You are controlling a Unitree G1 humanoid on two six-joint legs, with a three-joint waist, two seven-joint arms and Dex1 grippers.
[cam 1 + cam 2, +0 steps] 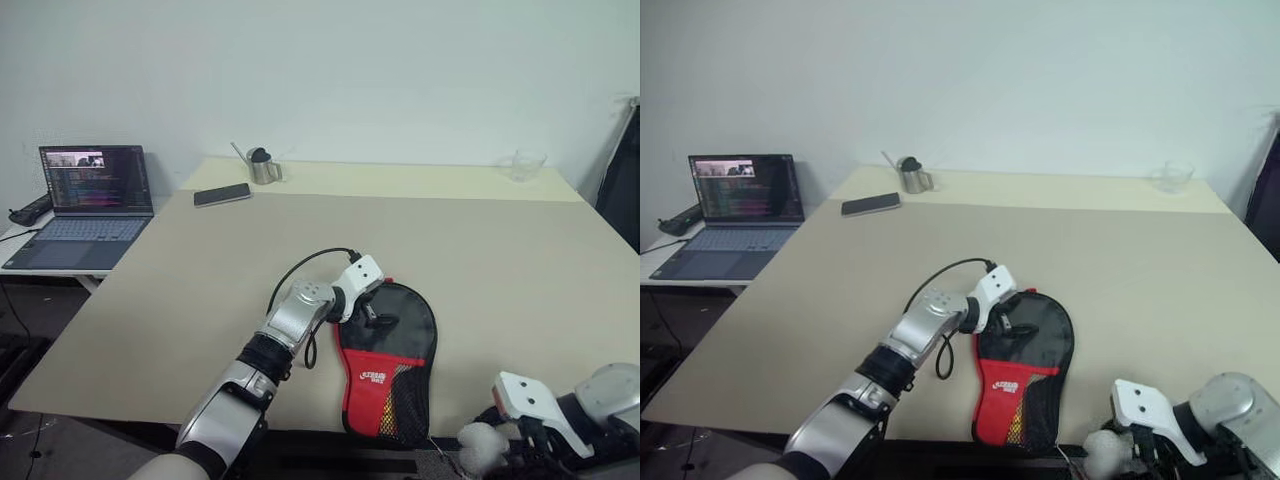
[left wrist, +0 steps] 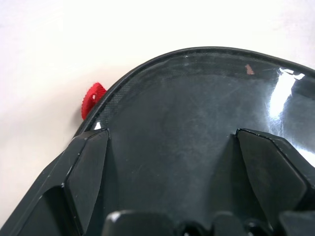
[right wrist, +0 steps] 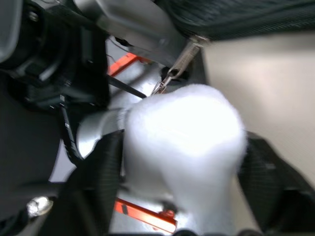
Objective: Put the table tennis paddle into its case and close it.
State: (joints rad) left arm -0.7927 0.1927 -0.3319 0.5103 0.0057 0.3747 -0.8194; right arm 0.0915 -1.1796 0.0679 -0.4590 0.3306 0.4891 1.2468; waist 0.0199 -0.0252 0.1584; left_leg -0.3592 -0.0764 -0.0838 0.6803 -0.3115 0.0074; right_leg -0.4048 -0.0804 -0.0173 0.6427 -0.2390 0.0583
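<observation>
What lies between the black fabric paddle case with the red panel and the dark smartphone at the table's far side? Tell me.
Only bare beige tabletop separates the black fabric paddle case from the dark smartphone; the left eye view shows it.

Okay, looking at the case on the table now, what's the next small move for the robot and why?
Probably open the right pincer wider and back away from the white ball charm: the charm sits between its open fingers, hanging off the near table edge from the case. Pulling it has already run the zip. The left pincer, open, rests over the case's round end.
</observation>
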